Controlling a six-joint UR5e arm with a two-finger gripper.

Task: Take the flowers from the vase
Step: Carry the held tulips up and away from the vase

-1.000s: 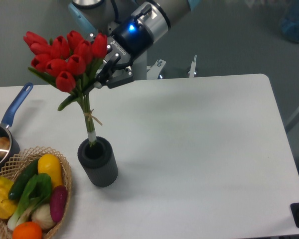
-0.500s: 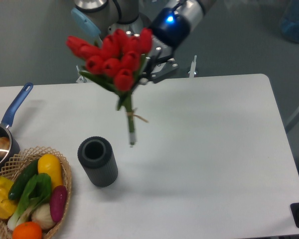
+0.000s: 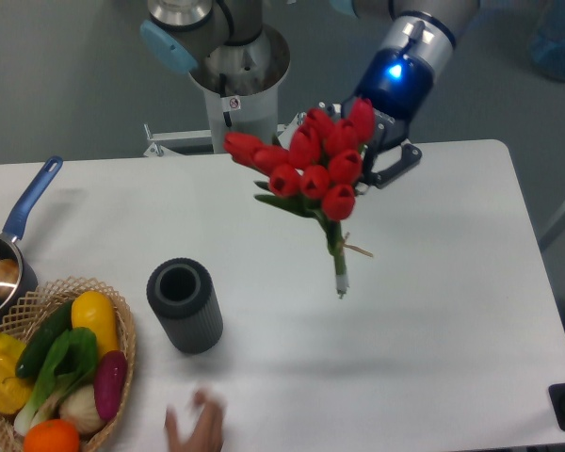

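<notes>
We are holding the flowers [image 3: 311, 169] in our gripper [image 3: 377, 162], jaws clamped on the bunch, in mid-air at upper centre, well apart from the vase [image 3: 185, 305] at lower left.

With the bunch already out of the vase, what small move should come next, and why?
Probably hold the flowers still, or set them down slowly on the bare table to the right. The gripper has them in the air, stems well clear of the empty vase, and a blurred hand is at the front edge, so moving towards it looks unwise.
</notes>
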